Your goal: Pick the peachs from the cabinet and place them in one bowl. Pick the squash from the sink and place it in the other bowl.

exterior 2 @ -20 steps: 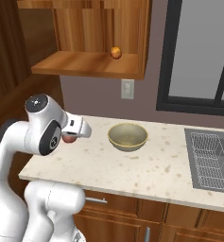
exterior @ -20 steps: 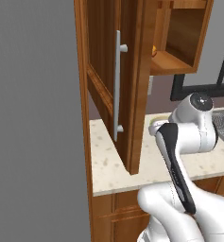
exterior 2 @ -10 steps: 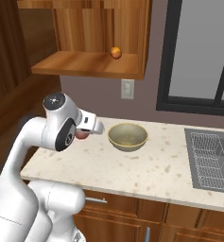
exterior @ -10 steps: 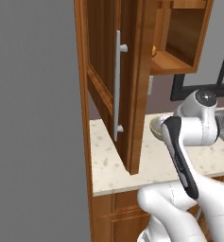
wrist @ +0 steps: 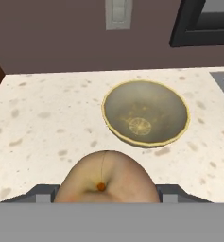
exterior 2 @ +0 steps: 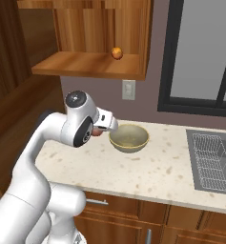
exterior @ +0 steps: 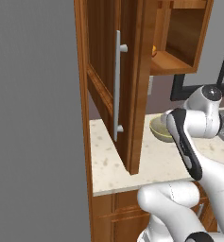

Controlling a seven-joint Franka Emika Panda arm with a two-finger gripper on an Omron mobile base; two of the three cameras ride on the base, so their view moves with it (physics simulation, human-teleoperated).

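pincer (wrist: 104, 201) is closed on a peach (wrist: 106, 179), fruit sits between the jaws w/ its stem dimple facing the hand cam. in the right base view a bit of red fruit (exterior 2: 96, 133) shows at the pincer (exterior 2: 105, 127), held above the desk (exterior 2: 148, 171) just left of the tan bowl (exterior 2: 128, 138), not yet over it.

tan bowl (wrist: 145, 112) stands upright on the desk (wrist: 42, 118), nothing in it, inner bottom shows a pale round mark. from the hand cam it's just beyond the held peach, near the back wall below the wall outlet (wrist: 118, 13).

2nd peach (exterior 2: 117, 53) lies on the cabinet (exterior 2: 90, 64) shelf, up & a bit left of the bowl, near the shelf's right end. left base view shows it as a small orange bit (exterior: 154, 50) behind the door edge. cabinet door (exterior: 111, 85) stands wide open, grey bar handle (exterior: 117, 85) vertical.

sink (exterior 2: 214, 159) w/ wire rack is right of the bowl, well apart from it, at the desk's right end. window (exterior 2: 202, 52) on the wall above the sink. drawers (exterior 2: 133, 219) under the desk.
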